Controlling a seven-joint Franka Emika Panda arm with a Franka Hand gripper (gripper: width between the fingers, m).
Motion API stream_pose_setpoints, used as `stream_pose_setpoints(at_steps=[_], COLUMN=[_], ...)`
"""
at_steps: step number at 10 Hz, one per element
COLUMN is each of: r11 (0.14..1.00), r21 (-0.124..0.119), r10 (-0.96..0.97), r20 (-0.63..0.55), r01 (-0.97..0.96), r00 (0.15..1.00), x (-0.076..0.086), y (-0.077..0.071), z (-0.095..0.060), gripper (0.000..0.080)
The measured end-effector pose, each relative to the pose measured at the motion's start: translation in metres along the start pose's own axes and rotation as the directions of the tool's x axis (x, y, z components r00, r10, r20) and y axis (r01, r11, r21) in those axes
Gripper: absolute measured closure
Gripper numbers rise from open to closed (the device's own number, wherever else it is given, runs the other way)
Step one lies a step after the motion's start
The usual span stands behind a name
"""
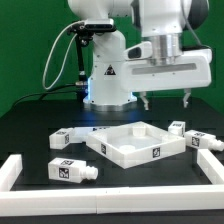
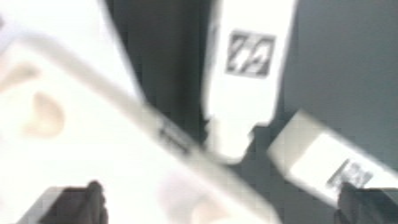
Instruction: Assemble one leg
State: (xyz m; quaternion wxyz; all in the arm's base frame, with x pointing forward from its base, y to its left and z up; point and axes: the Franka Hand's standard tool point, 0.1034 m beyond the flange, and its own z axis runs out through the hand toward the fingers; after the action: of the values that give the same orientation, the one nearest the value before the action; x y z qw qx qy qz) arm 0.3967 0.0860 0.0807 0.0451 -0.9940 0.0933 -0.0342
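My gripper hangs open and empty above the table, over the far right corner of the large white square panel. Two legs lie to the exterior view's right of the panel: one nearer the back, one beside it. Other legs lie to the exterior view's left and front left. The wrist view is blurred: a tagged leg with its stub end toward the gripper, a second leg beside it, and the panel's edge. The dark fingertips stand wide apart.
A low white border rail frames the black table at the front and both sides. The robot's white base stands at the back with a cable hanging beside it. A flat white piece lies behind the panel's left side.
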Motion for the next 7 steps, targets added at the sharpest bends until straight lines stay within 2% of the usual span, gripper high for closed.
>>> stream_pose_setpoints(at_steps=[1, 5, 6, 7], r11=[1.0, 1.0, 0.989, 0.969], r21=[0.0, -0.002, -0.007, -0.002], r10=[-0.021, -0.021, -0.151, -0.248], r20=[-0.025, -0.016, -0.004, 0.018], r01=[0.021, 0.021, 0.151, 0.248], r00=[0.999, 1.0, 0.989, 0.969], x=[0.006, 0.004, 0.011, 0.03], y=[0.002, 0.002, 0.017, 0.04], z=[-0.001, 0.002, 0.008, 0.008], gripper=[0.0151, 0.0151, 0.0151, 0.0151])
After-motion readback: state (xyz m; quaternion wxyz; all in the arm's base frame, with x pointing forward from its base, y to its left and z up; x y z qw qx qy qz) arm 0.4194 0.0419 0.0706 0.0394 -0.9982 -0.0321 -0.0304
